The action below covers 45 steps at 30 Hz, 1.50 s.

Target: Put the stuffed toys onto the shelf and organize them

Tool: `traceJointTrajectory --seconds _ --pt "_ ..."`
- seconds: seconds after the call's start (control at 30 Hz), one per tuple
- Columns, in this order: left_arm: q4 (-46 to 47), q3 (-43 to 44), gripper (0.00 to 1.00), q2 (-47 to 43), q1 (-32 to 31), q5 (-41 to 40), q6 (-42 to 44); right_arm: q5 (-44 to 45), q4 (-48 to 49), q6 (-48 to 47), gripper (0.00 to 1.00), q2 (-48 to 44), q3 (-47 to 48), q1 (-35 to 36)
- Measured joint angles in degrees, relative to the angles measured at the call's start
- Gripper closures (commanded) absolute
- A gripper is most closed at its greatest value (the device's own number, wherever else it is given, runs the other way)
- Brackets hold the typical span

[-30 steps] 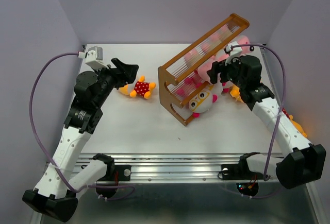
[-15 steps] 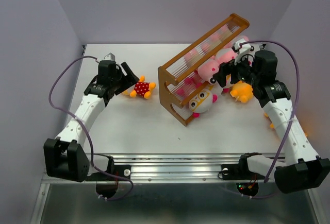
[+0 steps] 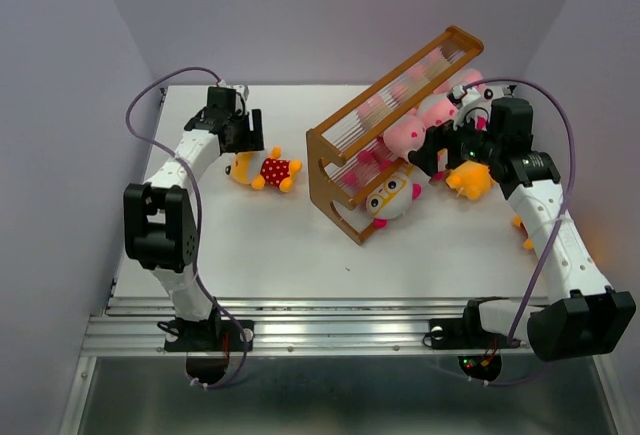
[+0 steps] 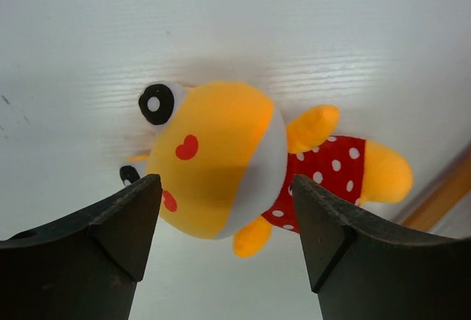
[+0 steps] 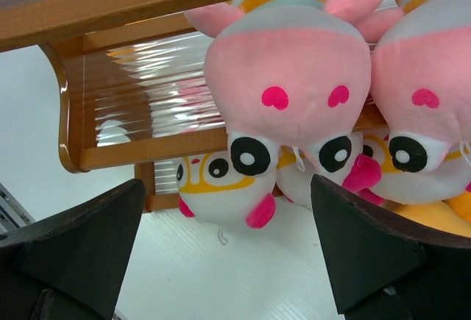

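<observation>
Currently: shelf (image 3: 331, 171) stands skewed on the desk (image 3: 260, 255); all places taken from it. At its near end, a white-faced toy with orange glasses (image 3: 392, 195) pokes out low; whether it rests on a tier or on the desk, cannot tell. Just right of the shelf, an orange toy (image 3: 470, 180) lies loose, with pink toys (image 3: 405, 135) in a row on the shelf, heads poking out its right side, faces outward. Right pincer (image 3: 432, 151) hangs beside that row, jaws spread wide and empty, pointed at the nearest pink face (image 5: 287, 92); likely lining up a pick. Left of the shelf, well apart from it, a yellow toy in red polka dots (image 3: 268, 170) lies flat. Left pincer (image 3: 243, 141) hovers over its head (image 4: 221, 162), jaws wide and gripping nothing, one either side, probably so a straight drop can clamp it.
</observation>
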Motion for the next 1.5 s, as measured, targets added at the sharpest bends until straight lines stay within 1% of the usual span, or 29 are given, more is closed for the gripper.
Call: traceJointTrajectory --seconds 0.03,0.07,0.17,0.2,0.23,0.27,0.3,0.37,0.47,0.63,0.67,0.7,0.8,0.9,0.93,1.03,1.13,1.2,1.23,1.3,1.37,1.5 --pt "-0.44 0.33 0.22 0.94 -0.07 -0.66 1.57 -0.24 -0.02 0.07 0.01 0.0 0.0 -0.09" --pt "-1.25 0.76 0.33 1.99 -0.17 -1.42 3.23 -0.46 -0.07 0.17 0.01 0.0 0.0 -0.2" --pt "-3.26 3.06 0.49 5.95 -0.37 -2.51 5.81 -0.83 -0.15 0.22 0.01 0.0 0.0 -0.35" --pt "-3.63 3.98 0.61 7.56 -0.39 -2.64 6.34 -1.01 -0.13 0.22 0.01 0.0 0.0 -0.46" --pt "-3.69 4.76 0.7 9.44 -0.46 -2.6 6.47 -1.14 -0.17 0.22 0.01 0.0 0.0 -0.48" --pt "-3.41 4.98 0.97 10.8 -0.68 -2.6 6.88 -1.31 -0.22 0.24 0.01 0.0 0.11 -0.61" --pt "-3.15 4.9 1.0 11.52 -0.7 -2.4 6.49 -1.68 -0.5 0.24 0.01 0.0 0.46 -0.74" --pt "-2.32 4.26 1.0 11.69 -0.72 -2.4 6.73 -2.36 -0.81 0.17 0.0 0.0 1.29 -0.83" --pt "0.96 0.22 1.0 8.59 -0.55 -2.36 4.37 -4.55 -1.79 -0.39 0.0 0.0 4.57 -0.83" --pt "4.81 -11.74 1.0 -2.86 1.73 -0.09 -5.68 -6.45 -3.45 -3.23 0.0 -0.2 10.82 -0.83" --pt "5.2 -15.04 1.0 -6.84 2.62 0.5 -10.34 -6.43 -3.69 -3.65 0.0 -0.26 11.65 -0.83" --pt "5.29 -16.65 1.0 -9.53 3.19 0.57 -12.22 -6.43 -4.09 -4.26 0.0 -0.28 12.9 -0.83" --pt "8.28 -21.99 1.0 -19.93 4.79 1.27 -22.8 -6.58 -4.87 -5.22 0.0 -0.26 16.06 -0.83" --pt "14.16 -25.64 1.0 -30.75 4.46 2.62 -34.01 -8.07 -4.87 -5.44 0.01 0.04 18.84 -0.83" --pt "15.96 -25.88 1.0 -33.66 4.22 3.06 -38.25 -9.4 -4.85 -5.27 0.01 0.44 19.96 -0.83" --pt "20.72 -25.35 1.0 -38.56 3.19 4.0 -46.21 -14.97 -4.52 -3.21 0.01 3.39 23.91 -0.63" --pt "22.53 -22.64 1.0 -39.43 2.14 4.9 -51.65 -19.32 -2.82 0.7 0.0 7.85 26.67 1.73" --pt "23.02 -20.35 1.0 -39.04 1.33 5.62 -54.05 -21.22 -1.01 3.28 0.0 11.13 26.97 6.12" --pt "23.23 -18.88 1.0 -38.82 0.52 5.84 -55.1 -21.62 -0.66 3.76 0.0 12.07 27.02 7.67" --pt "23.85 -16.57 1.0 -38.36 -1.31 5.95 -57.16 -22.21 -0.02 4.44 0.0 14.88 27.56 13.4" --pt "24.61 -14.43 1.0 -37.68 -3.67 6.12 -58.64 -22.67 1.53 4.46 0.0 16.94 28.2 17.59" --pt "26.27 -11.87 1.0 -36.5 -8.57 6.05 -61.02 -22.01 6.01 4.15 0.0 17.86 28.26 22.38"
